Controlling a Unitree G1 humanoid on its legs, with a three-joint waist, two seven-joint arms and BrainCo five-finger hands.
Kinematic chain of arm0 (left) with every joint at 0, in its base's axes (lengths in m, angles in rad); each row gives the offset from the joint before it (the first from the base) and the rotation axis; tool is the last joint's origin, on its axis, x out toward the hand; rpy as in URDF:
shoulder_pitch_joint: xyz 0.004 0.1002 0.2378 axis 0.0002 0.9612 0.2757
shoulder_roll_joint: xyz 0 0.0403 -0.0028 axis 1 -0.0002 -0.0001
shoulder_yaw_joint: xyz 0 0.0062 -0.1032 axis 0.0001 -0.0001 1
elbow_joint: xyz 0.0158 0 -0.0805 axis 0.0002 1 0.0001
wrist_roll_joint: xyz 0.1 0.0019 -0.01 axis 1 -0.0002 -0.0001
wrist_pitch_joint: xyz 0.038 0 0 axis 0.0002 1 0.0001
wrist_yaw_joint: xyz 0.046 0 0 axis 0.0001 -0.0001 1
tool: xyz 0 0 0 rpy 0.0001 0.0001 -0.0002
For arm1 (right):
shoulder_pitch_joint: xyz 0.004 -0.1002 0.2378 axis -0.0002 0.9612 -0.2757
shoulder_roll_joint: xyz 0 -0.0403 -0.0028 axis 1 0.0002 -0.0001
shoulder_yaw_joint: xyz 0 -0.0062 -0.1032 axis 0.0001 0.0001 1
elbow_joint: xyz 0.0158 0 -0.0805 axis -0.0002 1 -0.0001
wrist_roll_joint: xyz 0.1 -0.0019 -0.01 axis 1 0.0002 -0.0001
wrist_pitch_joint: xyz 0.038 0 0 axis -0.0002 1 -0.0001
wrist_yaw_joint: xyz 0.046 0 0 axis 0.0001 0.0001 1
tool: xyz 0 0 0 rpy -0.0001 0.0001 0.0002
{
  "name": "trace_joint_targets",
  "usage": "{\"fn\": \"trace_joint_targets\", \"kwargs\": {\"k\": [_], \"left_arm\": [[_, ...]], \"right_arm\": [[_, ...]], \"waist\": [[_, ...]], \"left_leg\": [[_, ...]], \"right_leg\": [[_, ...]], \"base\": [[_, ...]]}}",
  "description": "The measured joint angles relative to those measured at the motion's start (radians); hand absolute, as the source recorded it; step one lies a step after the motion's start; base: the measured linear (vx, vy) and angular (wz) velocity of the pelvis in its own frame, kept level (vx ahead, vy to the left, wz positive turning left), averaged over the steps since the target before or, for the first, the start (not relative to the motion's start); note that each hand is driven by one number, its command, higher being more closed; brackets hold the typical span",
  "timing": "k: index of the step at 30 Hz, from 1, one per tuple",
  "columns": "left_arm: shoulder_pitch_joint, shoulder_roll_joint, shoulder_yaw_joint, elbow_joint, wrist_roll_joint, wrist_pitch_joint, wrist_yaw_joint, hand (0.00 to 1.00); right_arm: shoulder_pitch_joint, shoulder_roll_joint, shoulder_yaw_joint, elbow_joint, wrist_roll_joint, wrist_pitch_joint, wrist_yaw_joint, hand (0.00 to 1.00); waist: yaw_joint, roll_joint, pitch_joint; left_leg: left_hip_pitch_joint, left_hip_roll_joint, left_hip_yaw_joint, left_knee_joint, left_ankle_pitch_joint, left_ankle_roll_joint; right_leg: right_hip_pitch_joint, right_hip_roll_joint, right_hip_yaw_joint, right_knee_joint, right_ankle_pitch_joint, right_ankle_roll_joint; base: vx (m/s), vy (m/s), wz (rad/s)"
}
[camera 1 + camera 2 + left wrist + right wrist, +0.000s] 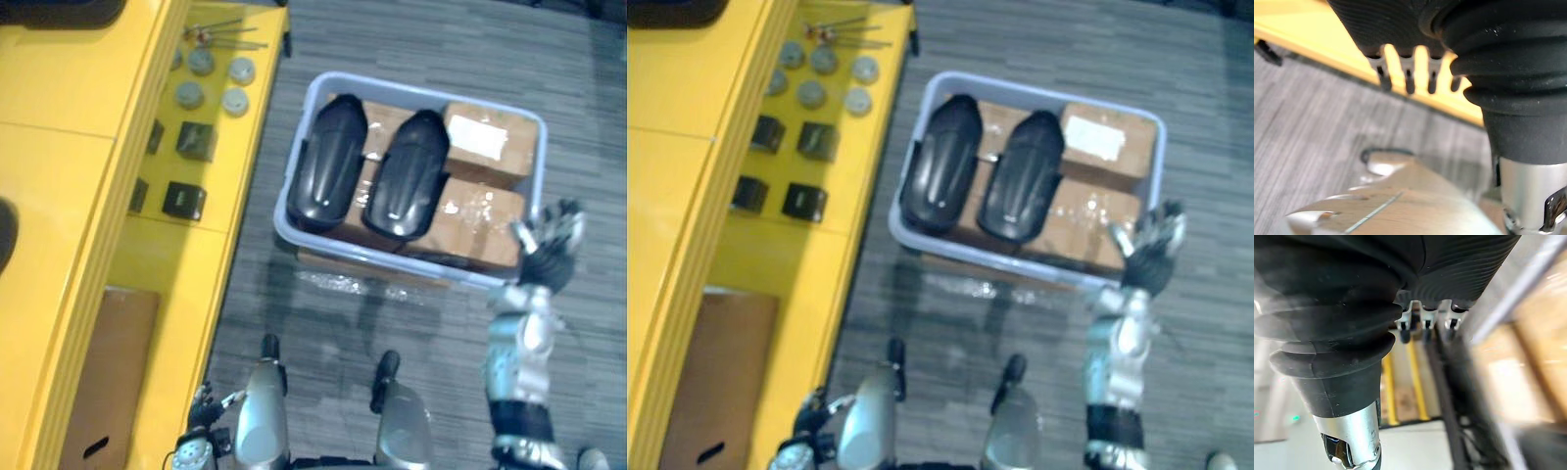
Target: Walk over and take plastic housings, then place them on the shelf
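Your left robot hand dangled relaxed, idle; right robot hand spread open beside the bin, ready for housings.

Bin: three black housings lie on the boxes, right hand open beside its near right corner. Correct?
No: two housings, not three, lie on the boxes in the bin; the left eye view shows it. The right hand is open there.

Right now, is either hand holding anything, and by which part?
Nothing: left hand empty, right hand open by the bin; both housings lie inside.
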Motion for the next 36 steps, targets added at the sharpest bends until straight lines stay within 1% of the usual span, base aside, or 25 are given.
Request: {"fn": "trace_joint_targets", "kwargs": {"k": [1, 3, 4, 5, 7, 9, 11, 12, 13, 16, 17, 18, 21, 22, 23, 24, 25, 26, 28, 30, 31, 34, 35, 36], "left_arm": [[-0.006, 0.001, -0.015, 0.006, -0.008, -0.001, -0.001, 0.0], [-0.022, 0.0, -0.026, 0.02, -0.016, 0.0, -0.005, 0.0], [-0.029, -0.002, -0.033, 0.03, -0.016, 0.0, -0.008, 0.0], [-0.031, -0.004, -0.033, 0.037, -0.017, 0.0, -0.009, 0.0], [-0.032, -0.009, -0.035, 0.042, -0.036, 0.0, -0.012, 0.0], [-0.032, -0.015, -0.035, 0.051, -0.053, 0.0, -0.012, 0.0], [-0.032, -0.018, -0.037, 0.054, -0.055, 0.0, -0.018, 0.0], [-0.032, -0.018, -0.045, 0.055, -0.055, 0.0, -0.021, 0.0], [-0.033, -0.018, -0.062, 0.055, -0.056, -0.001, -0.022, 0.0], [-0.034, -0.029, -0.073, 0.06, -0.053, -0.014, -0.017, 0.0], [-0.034, -0.032, -0.073, 0.064, -0.053, -0.021, -0.014, 0.0], [-0.034, -0.037, -0.076, 0.069, -0.048, -0.043, 0.006, 0.0], [-0.034, -0.033, -0.104, 0.071, -0.026, -0.107, 0.06, 0.0], [-0.034, -0.031, -0.111, 0.065, 0.004, -0.133, 0.08, 0.0], [-0.035, -0.03, -0.114, 0.059, 0.015, -0.147, 0.09, 0.0], [-0.039, -0.028, -0.123, 0.04, 0.049, -0.173, 0.116, 0.0], [-0.056, -0.025, -0.144, 0.023, 0.091, -0.194, 0.157, 0.0], [-0.065, -0.024, -0.15, 0.012, 0.114, -0.2, 0.176, 0.0], [-0.132, -0.036, -0.175, -0.029, 0.195, -0.197, 0.277, 0.0], [-0.184, -0.044, -0.215, -0.057, 0.237, -0.195, 0.328, 0.0], [-0.222, -0.049, -0.235, -0.085, 0.277, -0.184, 0.359, 0.0], [-0.289, -0.053, -0.257, -0.115, 0.311, -0.144, 0.398, 0.0], [-0.303, -0.054, -0.257, -0.115, 0.312, -0.125, 0.404, 0.0], [-0.31, -0.054, -0.257, -0.114, 0.318, -0.116, 0.408, 0.0]], "right_arm": [[-0.056, -0.047, -0.002, 0.043, 0.0, 0.017, -0.022, 0.0], [-0.102, -0.094, -0.013, 0.084, -0.002, 0.038, -0.042, 0.0], [-0.125, -0.122, -0.021, 0.118, -0.004, 0.059, -0.058, 0.0], [-0.137, -0.139, -0.02, 0.148, -0.005, 0.073, -0.071, 0.0], [-0.15, -0.188, -0.021, 0.209, -0.004, 0.114, -0.094, 0.0], [-0.159, -0.218, -0.022, 0.249, 0.001, 0.148, -0.105, 0.0], [-0.185, -0.251, -0.023, 0.285, 0.004, 0.186, -0.102, 0.0], [-0.197, -0.262, -0.023, 0.299, 0.004, 0.195, -0.094, 0.0], [-0.222, -0.288, -0.02, 0.324, 0.004, 0.219, -0.08, 0.0], [-0.286, -0.329, -0.004, 0.386, 0.003, 0.256, -0.041, 0.0], [-0.293, -0.334, 0.003, 0.396, 0.003, 0.263, -0.034, 0.0], [-0.304, -0.337, 0.026, 0.42, 0.003, 0.266, -0.018, 0.0], [-0.309, -0.339, 0.075, 0.435, 0.003, 0.282, 0.021, 0.0], [-0.32, -0.342, 0.09, 0.446, 0.003, 0.281, 0.022, 0.0], [-0.329, -0.348, 0.1, 0.456, 0.003, 0.281, 0.023, 0.0], [-0.338, -0.357, 0.103, 0.461, 0.003, 0.279, 0.026, 0.0], [-0.34, -0.363, 0.103, 0.461, 0.002, 0.275, 0.031, 0.0], [-0.341, -0.364, 0.104, 0.461, 0.002, 0.272, 0.037, 0.0], [-0.342, -0.364, 0.145, 0.46, 0.0, 0.256, 0.049, 0.0], [-0.342, -0.363, 0.17, 0.459, 0.0, 0.256, 0.059, 0.0], [-0.342, -0.36, 0.179, 0.458, 0.0, 0.256, 0.063, 0.0], [-0.343, -0.332, 0.18, 0.452, 0.0, 0.255, 0.064, 0.0], [-0.343, -0.317, 0.185, 0.452, 0.0, 0.255, 0.064, 0.0], [-0.343, -0.311, 0.189, 0.452, 0.001, 0.255, 0.066, 0.0]], "waist": [[0.003, 0.005, 0.003], [0.011, 0.022, 0.011], [0.011, 0.033, 0.017], [0.01, 0.036, 0.018], [0.007, 0.05, 0.025], [0.006, 0.051, 0.026], [0.004, 0.053, 0.027], [0.004, 0.058, 0.029], [0.004, 0.067, 0.034], [0.007, 0.091, 0.043], [0.008, 0.095, 0.044], [0.008, 0.1, 0.041], [0.011, 0.102, 0.04], [0.013, 0.102, 0.04], [0.014, 0.102, 0.04], [0.016, 0.107, 0.039], [0.023, 0.11, 0.04], [0.025, 0.111, 0.04], [0.024, 0.111, 0.04], [0.021, 0.111, 0.04], [0.02, 0.111, 0.039], [0.019, 0.111, 0.039], [0.02, 0.111, 0.04], [0.022, 0.111, 0.04]], "left_leg": [[-0.011, -0.003, -0.001, 0.001, 0.0, 0.0], [-0.017, -0.003, -0.003, 0.001, 0.001, 0.001], [-0.018, -0.005, -0.004, 0.002, 0.002, 0.003], [-0.019, -0.007, -0.005, 0.002, 0.003, 0.004], [-0.026, -0.009, -0.017, 0.006, 0.004, 0.004], [-0.034, -0.011, -0.019, 0.004, 0.009, 0.004], [-0.043, -0.019, -0.022, 0.001, 0.016, 0.006], [-0.043, -0.022, -0.023, 0.0, 0.018, 0.008], [-0.043, -0.026, -0.023, 0.0, 0.021, 0.01], [-0.047, -0.041, -0.024, -0.007, 0.032, 0.015], [-0.048, -0.044, -0.024, -0.008, 0.035, 0.015], [-0.05, -0.048, -0.025, -0.014, 0.04, 0.016], [-0.063, -0.05, -0.028, -0.02, 0.049, 0.016], [-0.068, -0.052, -0.028, -0.02, 0.052, 0.016], [-0.071, -0.052, -0.028, -0.02, 0.053, 0.016], [-0.079, -0.054, -0.031, -0.018, 0.056, 0.017], [-0.08, -0.054, -0.033, -0.016, 0.056, 0.017], [-0.08, -0.054, -0.033, -0.015, 0.056, 0.017], [-0.083, -0.054, -0.034, -0.008, 0.056, 0.017], [-0.093, -0.052, -0.038, 0.002, 0.056, 0.017], [-0.105, -0.05, -0.045, 0.007, 0.056, 0.017], [-0.128, -0.041, -0.046, 0.026, 0.056, 0.017], [-0.131, -0.037, -0.042, 0.031, 0.055, 0.016], [-0.131, -0.035, -0.04, 0.031, 0.055, 0.016]], "right_leg": [[-0.013, -0.004, 0.0, 0.007, -0.007, 0.01], [-0.023, -0.006, 0.0, 0.018, -0.008, 0.012], [-0.024, -0.009, -0.001, 0.022, -0.012, 0.018], [-0.024, -0.012, -0.001, 0.026, -0.018, 0.027], [-0.025, -0.013, -0.007, 0.032, -0.02, 0.03], [-0.035, -0.015, -0.009, 0.036, -0.02, 0.031], [-0.048, -0.027, -0.014, 0.05, -0.023, 0.034], [-0.048, -0.03, -0.016, 0.053, -0.023, 0.034], [-0.049, -0.035, -0.017, 0.057, -0.023, 0.035], [-0.059, -0.054, -0.022, 0.078, -0.029, 0.044], [-0.061, -0.058, -0.023, 0.081, -0.031, 0.045], [-0.067, -0.063, -0.023, 0.085, -0.031, 0.046], [-0.082, -0.065, -0.025, 0.091, -0.031, 0.046], [-0.088, -0.067, -0.025, 0.095, -0.031, 0.046], [-0.092, -0.068, -0.025, 0.097, -0.031, 0.046], [-0.096, -0.068, -0.028, 0.098, -0.031, 0.046], [-0.096, -0.068, -0.028, 0.1, -0.031, 0.046], [-0.096, -0.068, -0.028, 0.1, -0.031, 0.046], [-0.096, -0.068, -0.028, 0.102, -0.03, 0.046], [-0.096, -0.065, -0.031, 0.102, -0.028, 0.045], [-0.102, -0.062, -0.036, 0.101, -0.024, 0.042], [-0.118, -0.052, -0.033, 0.1, -0.014, 0.038], [-0.122, -0.048, -0.027, 0.098, -0.009, 0.037], [-0.125, -0.046, -0.025, 0.097, -0.007, 0.037]], "base": [[-0.05, -0.006, 0.09], [-0.05, -0.011, 0.03], [-0.05, -0.01, 0.04], [-0.04, -0.009, 0.07], [-0.04, -0.011, 0.1], [-0.03, -0.005, 0.07], [-0.03, 0.004, 0.09], [-0.03, 0.014, 0.11], [-0.03, 0.02, 0.09], [-0.05, 0.018, 0.11], [-0.04, 0.01, 0.09], [-0.04, 0.007, 0.08], [-0.02, 0.001, 0.05], [-0.02, 0.0, 0.04], [-0.02, 0.001, 0.06], [-0.02, 0.003, 0.06], [-0.02, 0.004, 0.06], [0.0, 0.0, 0.0], [0.0, 0.0, 0.0], [-0.01, 0.005, 0.03], [-0.04, 0.011, 0.03], [-0.03, 0.012, -0.05], [-0.02, 0.017, -0.12], [-0.03, 0.019, -0.13]]}}
